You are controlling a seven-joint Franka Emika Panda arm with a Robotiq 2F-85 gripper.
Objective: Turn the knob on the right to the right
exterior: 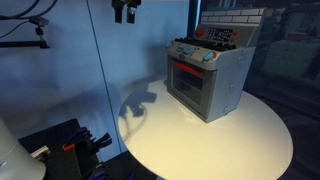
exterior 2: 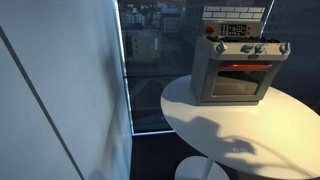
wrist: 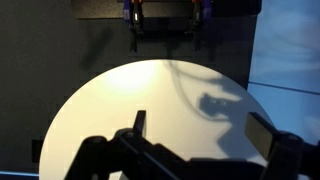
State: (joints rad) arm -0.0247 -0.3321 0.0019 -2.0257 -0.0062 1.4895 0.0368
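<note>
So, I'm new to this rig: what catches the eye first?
A toy oven with coloured knobs stands near one edge of the round white table. The gripper hangs high above the table, clear of the oven, its jaws apart in the wrist view.

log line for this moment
phase: pre-contact | end effector: open, high over table, clear of toy oven | knobs: untouched

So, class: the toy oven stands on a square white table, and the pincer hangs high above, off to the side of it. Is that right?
Not quite. The table is round, not square, as an exterior view shows. The rest holds: the toy oven stands on it, and the pincer hangs high above, off to its side.
</note>
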